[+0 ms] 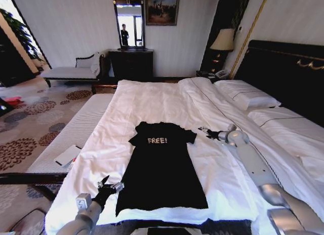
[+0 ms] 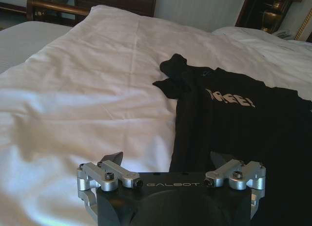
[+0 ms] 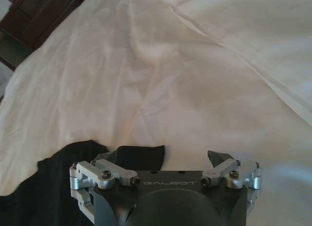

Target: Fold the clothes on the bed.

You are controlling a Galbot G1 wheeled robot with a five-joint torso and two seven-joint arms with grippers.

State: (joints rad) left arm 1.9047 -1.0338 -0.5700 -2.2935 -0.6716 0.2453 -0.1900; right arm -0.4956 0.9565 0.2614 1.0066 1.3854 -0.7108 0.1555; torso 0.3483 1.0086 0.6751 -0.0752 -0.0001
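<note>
The clothes, one black T-shirt [image 1: 162, 171] with pale "FREE!" lettering, lie spread flat and face up on the white duvet of the bed [image 1: 152, 101]. My left gripper [image 1: 110, 183] hovers open just off the shirt's lower left hem corner. In the left wrist view the gripper [image 2: 168, 160] points along the shirt's [image 2: 234, 123] left edge toward the bunched sleeve. My right gripper [image 1: 203, 130] is open beside the right sleeve. In the right wrist view the gripper [image 3: 163, 158] has that sleeve [image 3: 139, 155] just ahead of one finger, over the duvet [image 3: 170, 80].
White pillows [image 1: 248, 95] lean against the dark headboard [image 1: 288, 68] on the right. A pale padded bench [image 1: 76, 128] along the bed's left side carries a flat white item [image 1: 67, 155]. A chaise [image 1: 71, 70], a dark dresser [image 1: 130, 63] and a lamp [image 1: 223, 40] stand by the far wall.
</note>
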